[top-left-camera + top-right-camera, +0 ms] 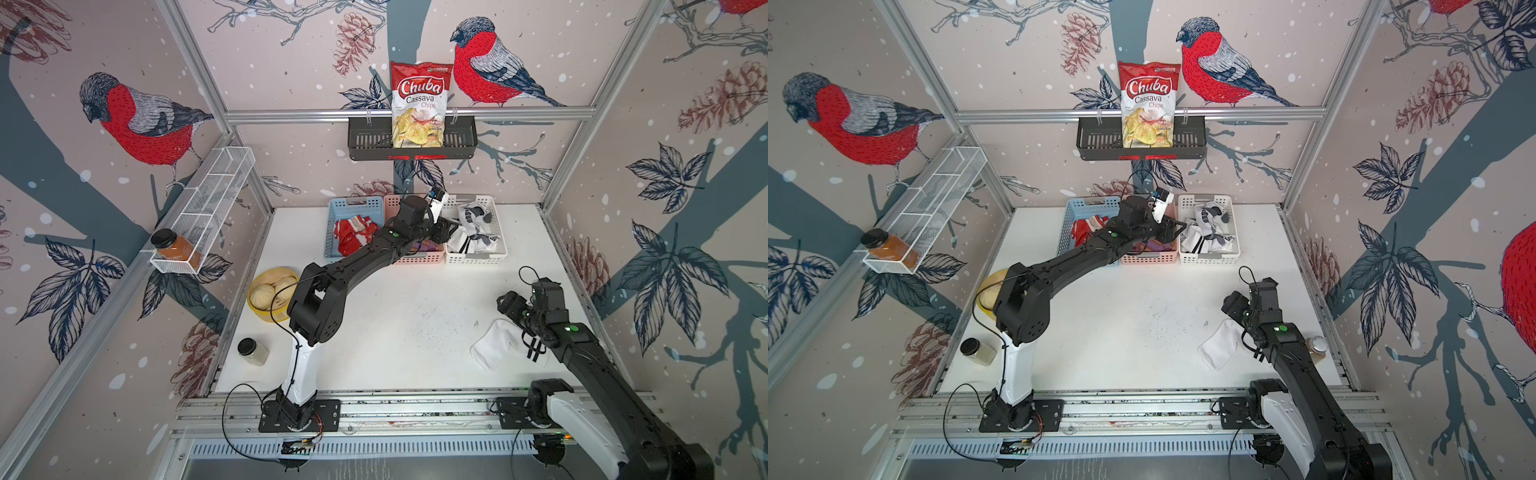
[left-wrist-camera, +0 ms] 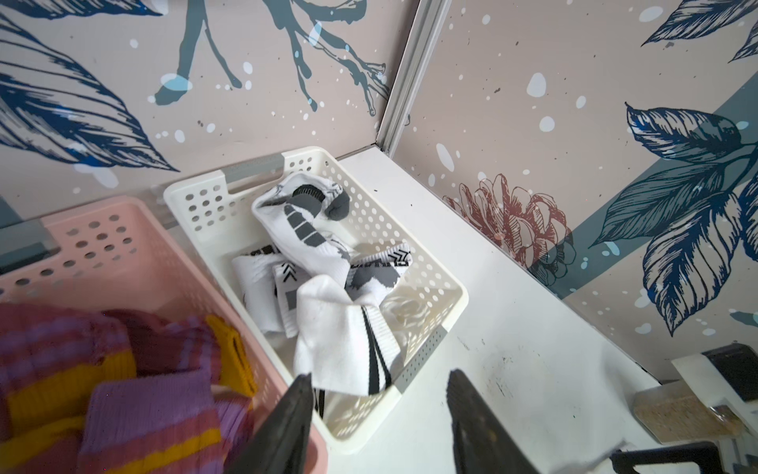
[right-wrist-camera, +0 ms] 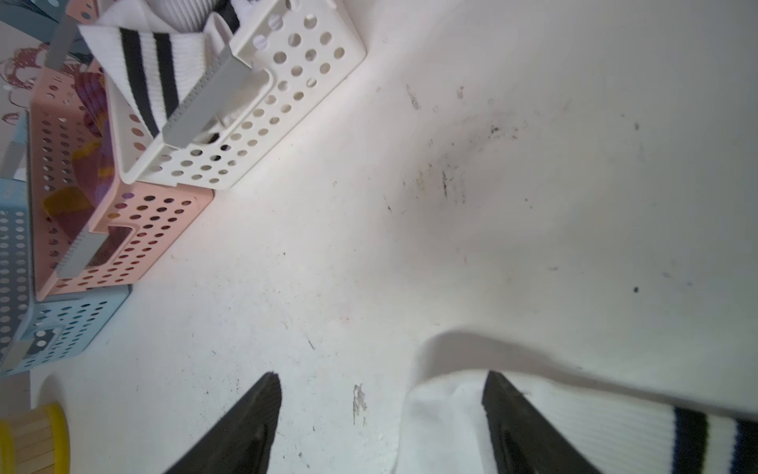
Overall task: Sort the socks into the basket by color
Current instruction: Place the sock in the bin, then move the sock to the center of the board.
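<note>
White and scuffed, the table has little black marks in its middle. Close to me, at about four o'clock, one loose sock lies flat. It is soft and white, with dark stripes at its ribbed cuff. The right gripper hangs low over it with its two black pointy fingers spread wide. One finger is over the sock and the other is over bare table. It holds nothing yet.

I think this is the picking-up step for what looks like the only sock not in a basket. Next the fingers need to drop, pinch the cloth, and carry it far back to one o'clock.

Back there, three plastic baskets full of round holes stand side by side. The white basket at one o'clock holds a floppy heap of white socks, and one hangs over the rim. The left gripper hovers by that rim, fingers apart and empty. The pink basket at twelve o'clock holds stripy purple socks with mustard bits. The blue basket at eleven o'clock holds red socks.
</note>
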`<action>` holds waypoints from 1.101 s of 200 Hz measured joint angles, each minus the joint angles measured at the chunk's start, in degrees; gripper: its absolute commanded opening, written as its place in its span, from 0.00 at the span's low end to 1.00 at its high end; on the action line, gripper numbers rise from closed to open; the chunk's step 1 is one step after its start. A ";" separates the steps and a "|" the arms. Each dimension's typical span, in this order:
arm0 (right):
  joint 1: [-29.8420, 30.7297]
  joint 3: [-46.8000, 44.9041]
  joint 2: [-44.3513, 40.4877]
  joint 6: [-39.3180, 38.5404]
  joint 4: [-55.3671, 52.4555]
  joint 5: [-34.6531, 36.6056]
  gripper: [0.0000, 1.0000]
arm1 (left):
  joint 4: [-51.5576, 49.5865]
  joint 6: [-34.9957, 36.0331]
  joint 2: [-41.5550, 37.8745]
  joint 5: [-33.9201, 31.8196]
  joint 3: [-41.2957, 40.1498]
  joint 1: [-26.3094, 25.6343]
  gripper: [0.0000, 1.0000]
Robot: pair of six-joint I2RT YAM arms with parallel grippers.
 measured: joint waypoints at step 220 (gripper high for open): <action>15.32 -6.36 4.22 11.58 -1.18 2.95 0.79 | 9.07 -2.19 -19.12 -2.80 -29.29 0.00 0.58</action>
